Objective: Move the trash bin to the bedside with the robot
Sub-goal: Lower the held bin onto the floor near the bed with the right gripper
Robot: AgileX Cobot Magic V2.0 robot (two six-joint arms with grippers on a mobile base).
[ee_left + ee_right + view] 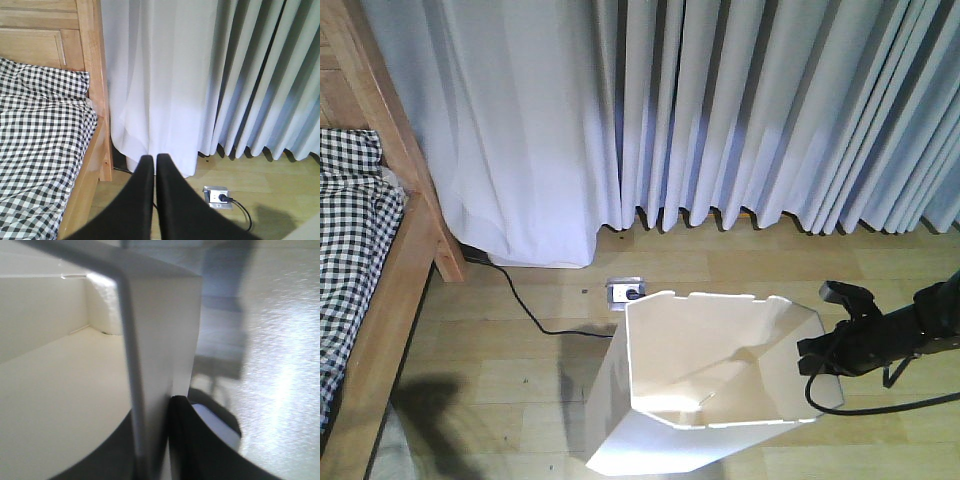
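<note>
Bin (710,380) is being pinched at its rim by the right claw (152,450), well apart from the bed (390,290). Thin plastic is being judged light and flexible; a rim corner grips stiffest. Left claw (155,170) is being held pressed together, empty.

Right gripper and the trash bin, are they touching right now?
Touching. The right wrist view shows the thin wall of the trash bin clamped between the black fingers of the right gripper; the front view agrees.
</note>
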